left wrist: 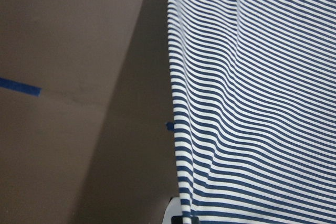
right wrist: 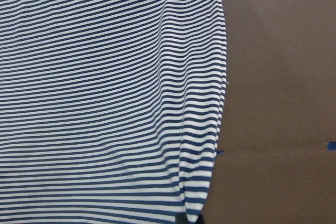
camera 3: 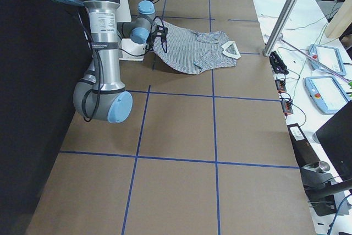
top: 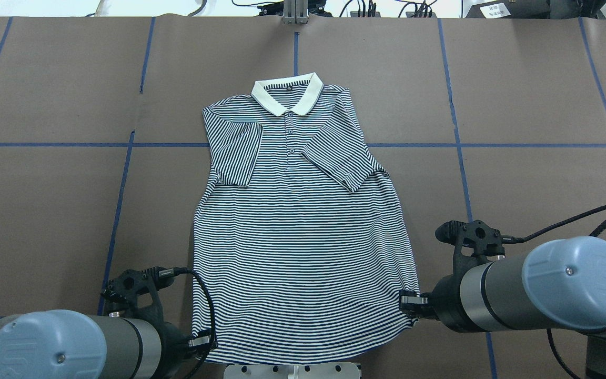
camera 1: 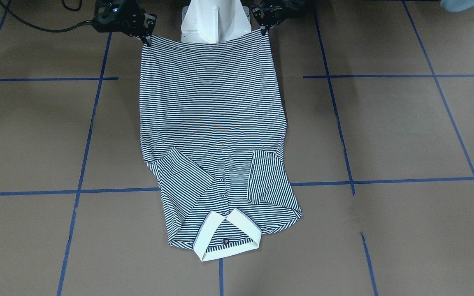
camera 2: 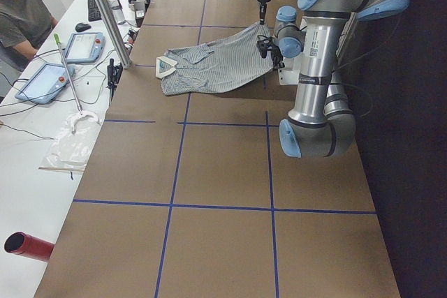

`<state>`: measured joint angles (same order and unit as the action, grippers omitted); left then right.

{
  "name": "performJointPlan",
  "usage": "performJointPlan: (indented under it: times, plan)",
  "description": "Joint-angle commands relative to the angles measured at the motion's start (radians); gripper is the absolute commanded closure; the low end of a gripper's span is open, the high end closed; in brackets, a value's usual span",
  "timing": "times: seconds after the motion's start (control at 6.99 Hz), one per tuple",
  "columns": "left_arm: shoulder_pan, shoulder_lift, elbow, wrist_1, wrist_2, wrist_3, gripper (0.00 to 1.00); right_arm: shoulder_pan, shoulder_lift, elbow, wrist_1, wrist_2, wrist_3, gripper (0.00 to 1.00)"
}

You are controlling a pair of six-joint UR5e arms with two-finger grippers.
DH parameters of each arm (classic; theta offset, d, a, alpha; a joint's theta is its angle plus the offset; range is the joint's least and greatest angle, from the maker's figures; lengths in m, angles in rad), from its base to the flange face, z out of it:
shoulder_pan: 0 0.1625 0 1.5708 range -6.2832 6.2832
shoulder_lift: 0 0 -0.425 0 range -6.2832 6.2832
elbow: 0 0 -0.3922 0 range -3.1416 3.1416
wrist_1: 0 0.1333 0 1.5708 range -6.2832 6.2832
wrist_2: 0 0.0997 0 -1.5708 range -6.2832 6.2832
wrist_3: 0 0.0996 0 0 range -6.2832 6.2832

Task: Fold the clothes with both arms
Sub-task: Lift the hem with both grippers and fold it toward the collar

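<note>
Polo shirt point(top: 303, 237) lies front-up on the desk point(top: 518, 105), collar point(top: 287, 92) at the far end from the base, sleeves point(top: 234, 152) folded in over the chest so the body reads as a rough rectangle. Our left end effector point(top: 201, 342) is clamped on the hem point(top: 303, 355) corner on its side and the right end effector point(top: 408, 302) on the opposite corner. Both are pinched down on fabric, nothing else in them. In the side views we see the hem end raised off the desk and sloping down to the collar end, which rests flat. The hem hangs slack between the two grips, which lets that edge sag. We judge this as set-up for carrying the hem toward the collar. The risk we see is uneven travel skewing the fold
</note>
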<state>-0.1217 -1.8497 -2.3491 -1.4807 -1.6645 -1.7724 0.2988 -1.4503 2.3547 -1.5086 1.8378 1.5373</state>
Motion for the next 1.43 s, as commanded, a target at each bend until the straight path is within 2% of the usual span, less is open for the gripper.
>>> performJointPlan:
  times: [0.0,0.14,0.43,0.57,0.86,1.0,1.29]
  plan:
    - [-0.147,-0.008,-0.006,-0.001,-0.003,0.042,1.0,0.121,0.118,-0.079,-0.002,-0.006,-0.153,1.0]
    - [-0.241,-0.023,0.005,-0.001,-0.004,0.141,1.0,0.205,0.186,-0.166,-0.001,-0.005,-0.264,1.0]
    - [-0.385,-0.042,0.109,-0.009,0.002,0.308,1.0,0.372,0.28,-0.344,0.002,-0.005,-0.626,1.0]
    - [-0.438,-0.074,0.201,-0.018,0.002,0.348,1.0,0.423,0.336,-0.453,0.04,-0.003,-0.663,1.0]
    - [-0.536,-0.112,0.414,-0.201,0.0,0.398,1.0,0.471,0.485,-0.784,0.274,-0.003,-0.658,1.0]
    - [-0.579,-0.132,0.509,-0.302,-0.001,0.396,1.0,0.477,0.537,-0.889,0.334,-0.005,-0.657,1.0]
    - [-0.613,-0.234,0.685,-0.395,-0.001,0.383,1.0,0.499,0.617,-1.013,0.352,-0.005,-0.657,1.0]
